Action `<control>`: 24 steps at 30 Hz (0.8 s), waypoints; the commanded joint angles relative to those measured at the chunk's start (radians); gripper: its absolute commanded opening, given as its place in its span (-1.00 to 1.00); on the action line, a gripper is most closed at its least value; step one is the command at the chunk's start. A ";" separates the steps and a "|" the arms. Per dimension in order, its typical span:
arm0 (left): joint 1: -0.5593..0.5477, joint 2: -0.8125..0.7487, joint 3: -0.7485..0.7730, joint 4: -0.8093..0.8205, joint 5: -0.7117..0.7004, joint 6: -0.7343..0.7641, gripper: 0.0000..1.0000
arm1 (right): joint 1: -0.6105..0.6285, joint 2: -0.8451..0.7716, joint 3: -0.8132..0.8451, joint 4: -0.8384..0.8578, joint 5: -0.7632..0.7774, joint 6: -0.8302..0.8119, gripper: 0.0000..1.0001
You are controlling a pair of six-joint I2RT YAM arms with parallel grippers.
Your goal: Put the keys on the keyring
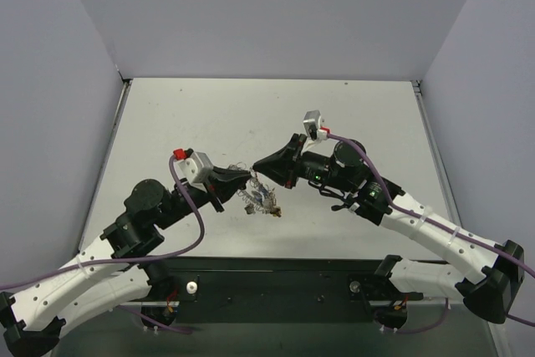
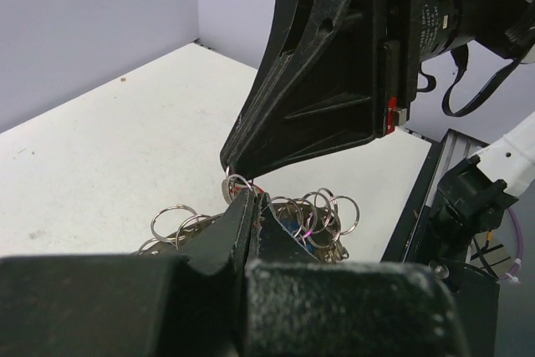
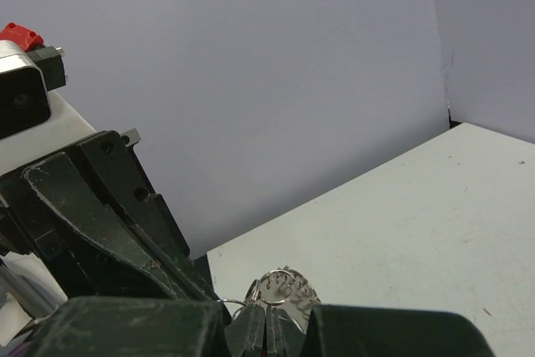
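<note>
My two grippers meet tip to tip over the middle of the table. The left gripper (image 1: 247,175) (image 2: 251,195) is shut, pinching a small silvery ring of the keyring (image 2: 236,183) at its tip. Behind it the keyring's looped rings (image 2: 322,209) bunch together, with blue and magenta key heads (image 2: 290,224) showing among them. The right gripper (image 1: 256,167) (image 3: 272,325) is shut on a ring that carries a toothed silvery key (image 3: 294,288). From above, the bundle of keys and rings (image 1: 260,200) sits just below both tips, with a gold piece (image 1: 276,213) at its lower right.
The right gripper's black body (image 2: 322,64) fills the upper left wrist view, and the left gripper's body (image 3: 100,215) fills the left of the right wrist view. A black rail (image 1: 276,277) with both arm bases runs along the near edge. Grey walls enclose the white table (image 1: 276,114).
</note>
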 commanded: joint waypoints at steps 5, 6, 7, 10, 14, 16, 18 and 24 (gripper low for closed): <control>-0.035 -0.048 0.017 0.139 0.138 -0.002 -1.00 | -0.020 -0.011 0.011 0.041 0.019 -0.002 -1.00; -0.034 -0.050 0.016 0.142 0.138 -0.002 -1.00 | -0.020 -0.012 0.010 0.043 0.015 0.000 -1.00; -0.034 -0.050 0.016 0.142 0.138 -0.002 -1.00 | -0.019 -0.014 0.007 0.047 0.013 -0.002 -1.00; -0.034 -0.056 0.007 0.155 0.128 -0.006 -1.00 | -0.020 -0.017 0.000 0.056 -0.002 0.003 -1.00; -0.034 -0.076 -0.015 0.184 0.111 -0.006 -1.00 | -0.022 -0.023 -0.010 0.072 -0.022 0.006 -1.00; -0.034 -0.082 -0.026 0.204 0.109 -0.007 -1.00 | -0.025 -0.023 -0.013 0.078 -0.036 0.006 -1.00; -0.034 -0.091 -0.036 0.227 0.112 -0.004 -1.00 | -0.029 -0.025 -0.018 0.083 -0.048 0.010 -1.00; -0.034 -0.093 -0.064 0.299 0.141 -0.004 -1.00 | -0.034 -0.031 -0.024 0.115 -0.125 0.021 -1.00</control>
